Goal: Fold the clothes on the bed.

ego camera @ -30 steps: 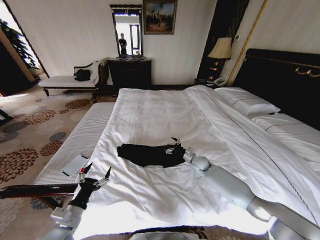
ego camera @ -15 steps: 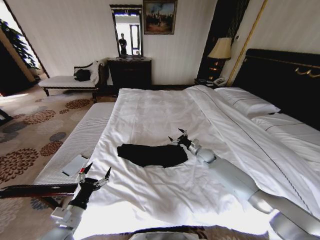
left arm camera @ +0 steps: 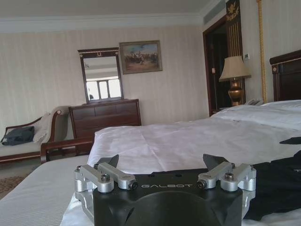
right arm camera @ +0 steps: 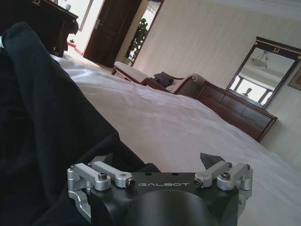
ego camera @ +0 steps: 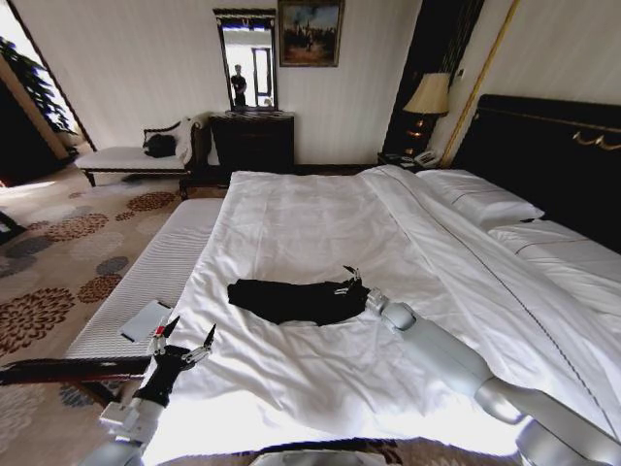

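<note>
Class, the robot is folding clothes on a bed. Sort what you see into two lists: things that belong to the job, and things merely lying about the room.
Part of the job:
black garment
bed
right gripper, jaws open, at the garment's edge
left gripper, jaws open, at the bed's near corner

Just lying about:
bench
handbag
lamp
mirror
dresser

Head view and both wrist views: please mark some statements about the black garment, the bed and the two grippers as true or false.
1. The black soft-fabric garment lies on the large white-sheeted bed. True.
2. The right gripper is at the garment's edge, fingers open. True.
3. The left gripper holds the garment. False: it is open, beside the bed's near corner, apart from it.
4. The garment hangs off the bed. False: it rests wholly on the sheet.
</note>
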